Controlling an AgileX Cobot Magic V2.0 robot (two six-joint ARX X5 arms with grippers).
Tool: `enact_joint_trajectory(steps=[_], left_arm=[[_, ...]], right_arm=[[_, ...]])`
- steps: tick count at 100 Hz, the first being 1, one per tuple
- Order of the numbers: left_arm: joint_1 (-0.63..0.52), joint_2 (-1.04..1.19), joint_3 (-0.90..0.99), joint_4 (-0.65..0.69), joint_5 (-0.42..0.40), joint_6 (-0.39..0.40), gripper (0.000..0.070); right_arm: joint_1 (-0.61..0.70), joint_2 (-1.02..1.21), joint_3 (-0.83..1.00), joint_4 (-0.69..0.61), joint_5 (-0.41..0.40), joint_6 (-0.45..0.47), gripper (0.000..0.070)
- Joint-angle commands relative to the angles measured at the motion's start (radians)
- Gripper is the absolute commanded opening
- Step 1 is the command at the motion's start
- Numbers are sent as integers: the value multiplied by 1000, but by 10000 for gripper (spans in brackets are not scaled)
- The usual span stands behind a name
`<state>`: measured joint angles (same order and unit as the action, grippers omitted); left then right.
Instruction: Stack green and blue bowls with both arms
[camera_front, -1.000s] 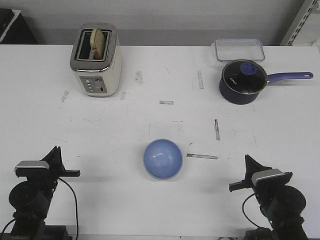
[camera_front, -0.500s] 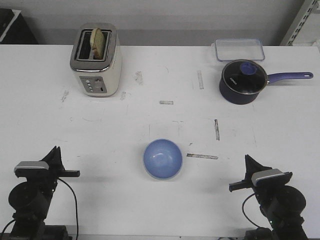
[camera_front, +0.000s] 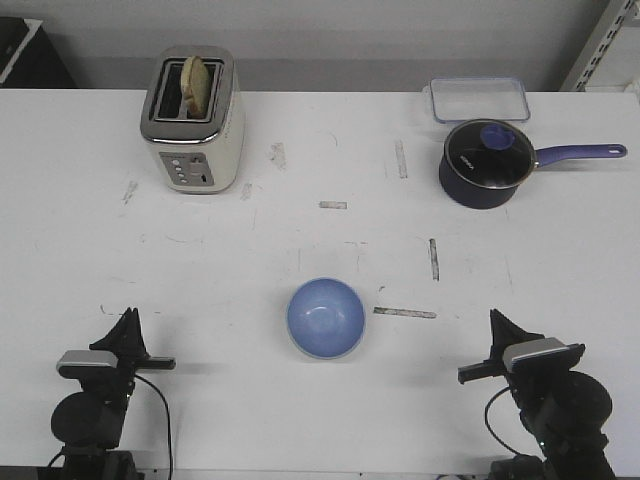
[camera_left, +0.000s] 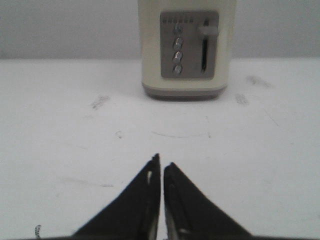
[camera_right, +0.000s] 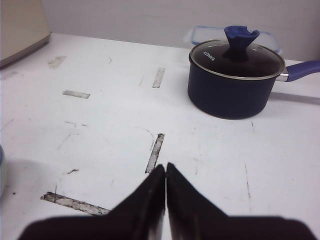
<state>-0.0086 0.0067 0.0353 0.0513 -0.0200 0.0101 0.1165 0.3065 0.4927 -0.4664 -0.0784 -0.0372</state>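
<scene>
The blue bowl (camera_front: 326, 317) sits upright near the middle of the table's near half, between the two arms. A thin pale edge shows under its near rim, and I cannot tell whether that is the green bowl; no green bowl shows apart from it. My left gripper (camera_front: 129, 318) is moving above the table at the near left, well left of the bowl, its jaws shut (camera_left: 161, 162) on nothing and pointing toward the toaster. At the near right my right gripper (camera_front: 494, 318) is also shut (camera_right: 165, 166) and empty. A sliver of bowl rim (camera_right: 1, 170) shows in the right wrist view.
A cream toaster (camera_front: 192, 120) holding a bread slice stands at the back left and faces the left wrist (camera_left: 187, 50). A dark navy saucepan (camera_front: 485, 163) with a lid and long handle sits at the back right (camera_right: 232, 80), a clear container (camera_front: 478, 98) behind it. Worn tape marks dot the table.
My left arm has moved down toward the table. The right arm and the blue bowl have not moved.
</scene>
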Motion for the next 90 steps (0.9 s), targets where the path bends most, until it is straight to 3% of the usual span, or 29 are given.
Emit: enact_joint_trajectory(steps=[1,81,90], left_arm=[[1,-3,-23,22,13,-2,1],[1,-3,-23,-1,13,-2,1],[1,-3,-23,-1,13,-2,1]], right_arm=[[2,2,8,9,0,-5,0],[2,2,8,10,0,-5,0],[0,2,8,10,109,35,12]])
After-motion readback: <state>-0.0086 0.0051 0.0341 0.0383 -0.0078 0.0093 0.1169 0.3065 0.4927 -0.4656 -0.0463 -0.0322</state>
